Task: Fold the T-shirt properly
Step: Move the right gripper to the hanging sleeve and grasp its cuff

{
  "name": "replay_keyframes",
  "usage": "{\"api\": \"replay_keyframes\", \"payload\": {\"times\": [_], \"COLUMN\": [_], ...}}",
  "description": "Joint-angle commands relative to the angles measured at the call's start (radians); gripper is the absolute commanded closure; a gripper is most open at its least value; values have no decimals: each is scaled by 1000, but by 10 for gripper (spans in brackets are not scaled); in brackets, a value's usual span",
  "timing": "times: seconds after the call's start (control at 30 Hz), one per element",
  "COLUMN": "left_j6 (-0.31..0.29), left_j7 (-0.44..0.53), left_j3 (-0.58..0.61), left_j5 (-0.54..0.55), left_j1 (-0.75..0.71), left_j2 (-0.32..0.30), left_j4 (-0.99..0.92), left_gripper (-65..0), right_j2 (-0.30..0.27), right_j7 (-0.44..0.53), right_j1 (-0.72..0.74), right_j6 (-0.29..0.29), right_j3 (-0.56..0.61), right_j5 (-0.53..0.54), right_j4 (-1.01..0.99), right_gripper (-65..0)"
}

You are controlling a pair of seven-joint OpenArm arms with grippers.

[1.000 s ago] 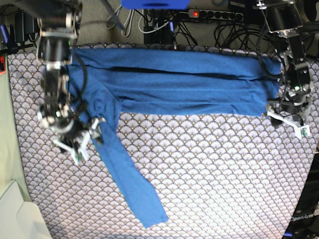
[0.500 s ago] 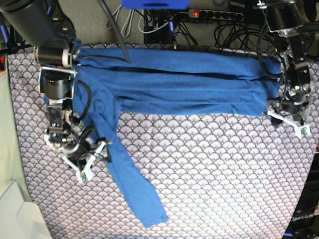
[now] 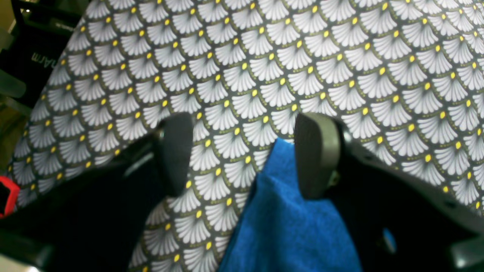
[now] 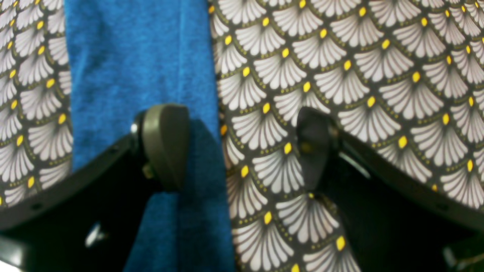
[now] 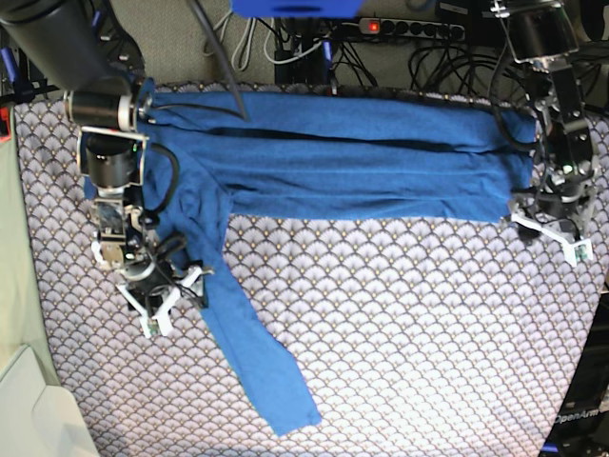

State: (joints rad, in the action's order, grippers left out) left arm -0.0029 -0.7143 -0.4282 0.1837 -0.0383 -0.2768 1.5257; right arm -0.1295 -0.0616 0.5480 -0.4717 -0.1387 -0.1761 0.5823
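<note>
T-shirt (image 5: 333, 167) spread across the far side of the surface (image 5: 409, 333), one sleeve (image 5: 252, 352) trailing toward the near edge, right gripper (image 5: 166, 300) just beside that sleeve, left gripper (image 5: 552, 238) at the shirt's opposite end

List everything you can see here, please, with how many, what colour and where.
T-shirt: one, blue, folded in a band across the far side of the table, one long sleeve trailing toward the near edge.
tablecloth: one, grey-white scallop pattern with yellow dots, covering the table.
power strip: one, dark with a red switch, behind the table among cables.
right gripper: one, black, jaws open, beside the sleeve.
left gripper: one, black, jaws open, at the shirt's end corner.
</note>
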Motion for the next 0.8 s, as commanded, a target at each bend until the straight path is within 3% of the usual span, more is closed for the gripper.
{"api": "replay_keyframes", "payload": {"times": [0.0, 0.47, 0.77], "left_j6": [4, 4, 4], "left_j7": [25, 26, 26], "left_j3": [-4, 47, 45], "left_j5": [1, 1, -5], "left_j1": [15, 16, 30], "left_j2": [-14, -12, -12], "left_j4": [16, 9, 8], "left_gripper": [-412, -412, -412], "right_j2": [-5, 4, 23], "right_j7": [30, 29, 27], "right_j1": [31, 30, 2], "right_j6": [0, 0, 0], "right_j3": [0, 1, 3], "right_j5": [16, 16, 16], "right_j4": [17, 17, 17], "right_gripper": [-440, -433, -274]}}
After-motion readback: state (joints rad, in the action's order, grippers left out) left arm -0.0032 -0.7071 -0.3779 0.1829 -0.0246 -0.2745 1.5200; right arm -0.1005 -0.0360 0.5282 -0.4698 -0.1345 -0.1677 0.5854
